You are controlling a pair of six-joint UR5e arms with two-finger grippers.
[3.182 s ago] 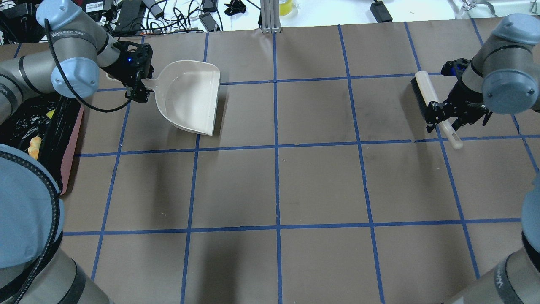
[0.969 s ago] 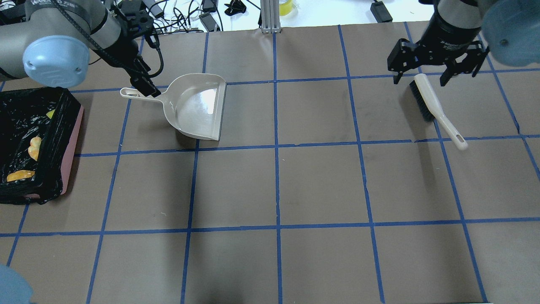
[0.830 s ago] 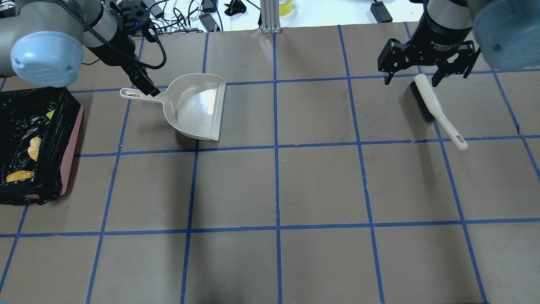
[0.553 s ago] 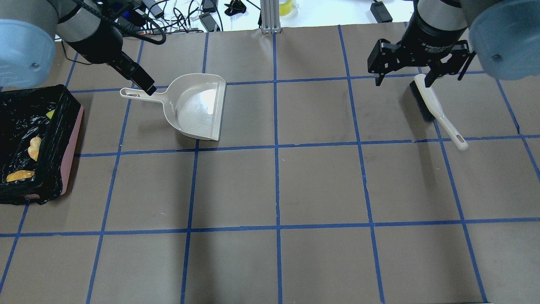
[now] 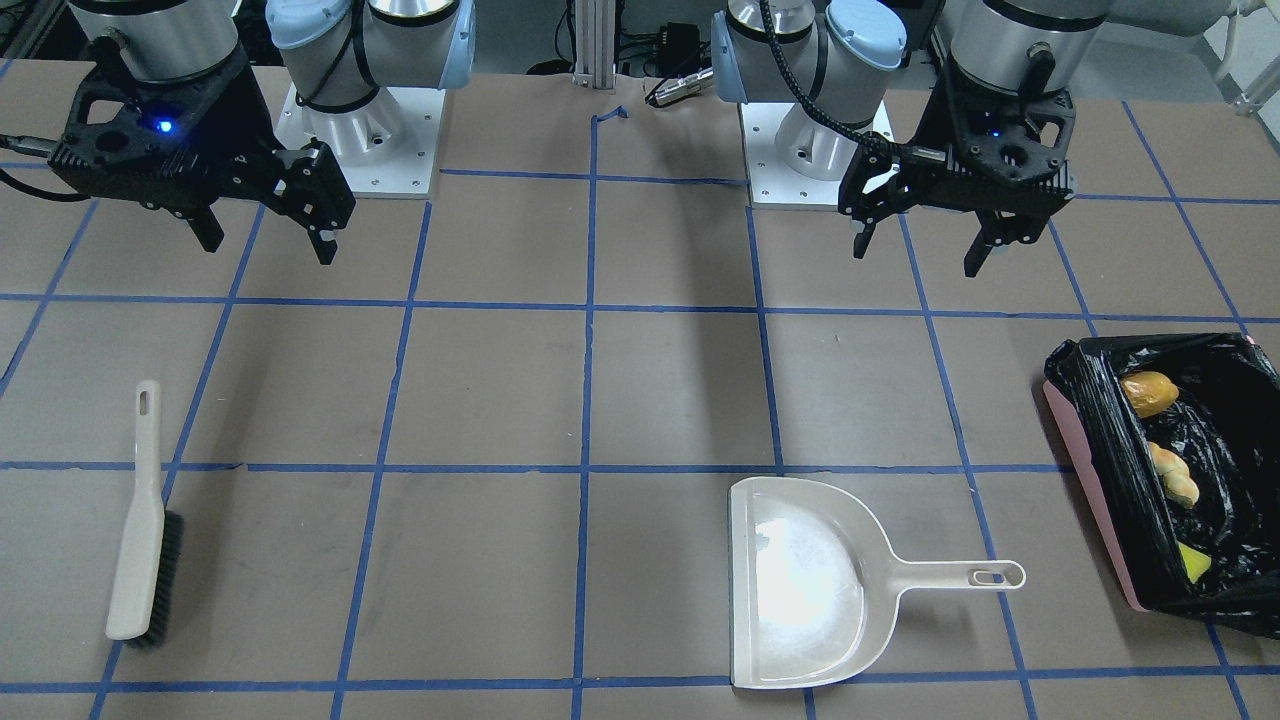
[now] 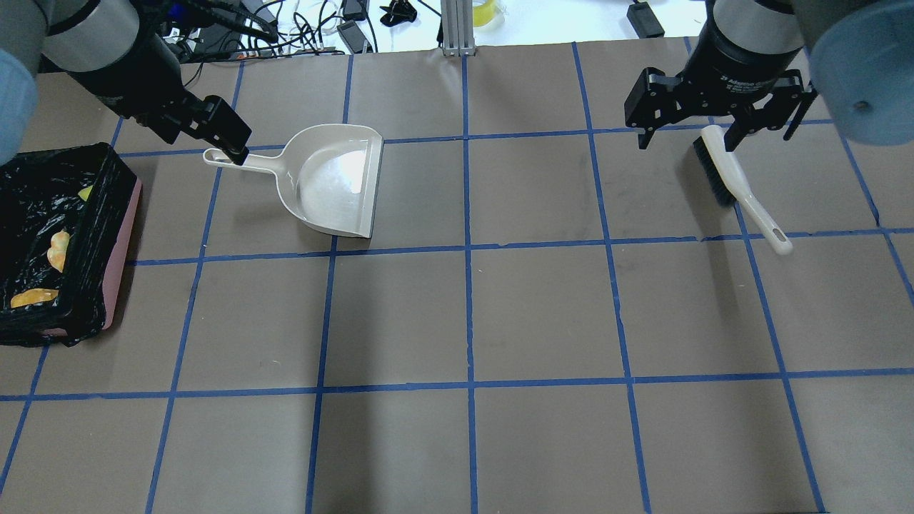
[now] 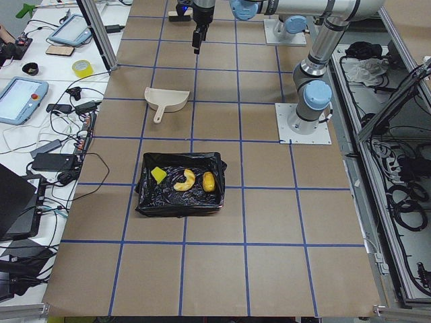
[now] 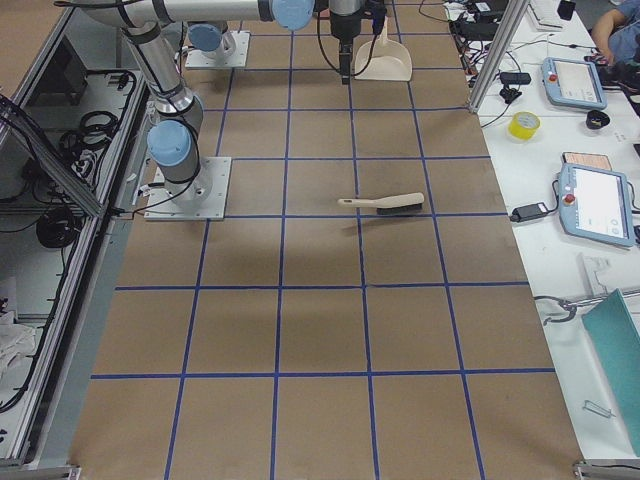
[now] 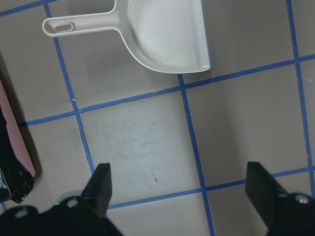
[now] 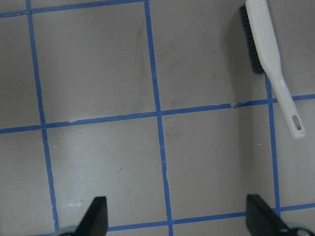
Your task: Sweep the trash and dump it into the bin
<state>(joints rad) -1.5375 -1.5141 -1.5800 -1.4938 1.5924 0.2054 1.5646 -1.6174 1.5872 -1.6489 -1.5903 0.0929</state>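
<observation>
The trash lies inside the bin (image 5: 1100,480), a pink box lined with a black bag. An orange-brown lump (image 5: 1150,392), a pale-yellow peel (image 5: 1172,475) and a yellow-green wedge (image 5: 1192,562) show in it. The bin also shows at the left edge of the overhead view (image 6: 121,243). My left gripper (image 5: 920,250) is open and empty, raised above the table near the base. In its wrist view (image 9: 179,196) the jaws stand wide apart. My right gripper (image 5: 268,245) is open and empty too, and also raised (image 6: 687,139).
An off-white dustpan (image 5: 800,590) lies empty on the table (image 6: 332,182), its handle towards the bin. A white hand brush (image 5: 140,540) with dark bristles lies on the right half (image 6: 735,178). Cables and devices sit beyond the far edge.
3.2 s ago my left gripper held the dustpan handle and my right held the brush. Both now lie free on the table. Both arms have lifted and drawn back.
</observation>
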